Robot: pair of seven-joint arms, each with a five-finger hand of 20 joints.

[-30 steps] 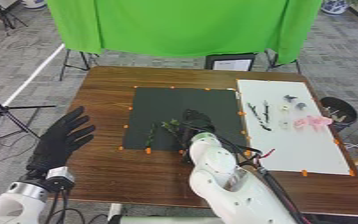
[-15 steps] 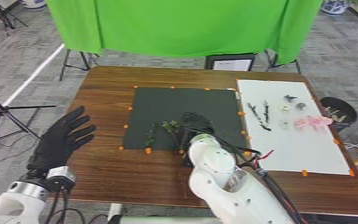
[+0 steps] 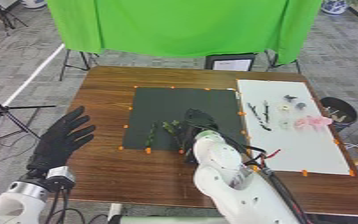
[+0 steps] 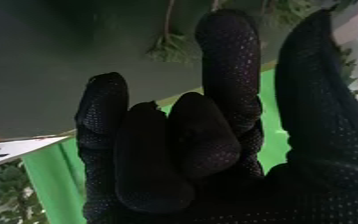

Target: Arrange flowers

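Observation:
Over the lower right part of the black mat (image 3: 162, 102) is my right hand (image 3: 200, 121), just right of a green sprig (image 3: 170, 128). Another thin green stem (image 3: 151, 135) lies farther left on the mat. From the wrist, my right hand (image 4: 233, 125) looks closed, its fingers bent, with nothing visible between thumb and fingers; a leafy sprig tip (image 4: 169, 49) shows beyond them. Dark branches (image 3: 260, 116) and a pink flower (image 3: 313, 121) lie on the white board (image 3: 286, 150). My left hand (image 3: 62, 137) is open beside the mat, at the table's left side.
Small grey and pale pieces (image 3: 291, 98) lie on the white board's far part. Orange tabs line the mat and board edges. A black bin (image 3: 338, 107) stands off the table's right edge, and a green cloth (image 3: 171, 25) hangs beyond the far edge.
My right hand and forearm have shifted slightly to the right over the mat. The left hand has stayed where it was.

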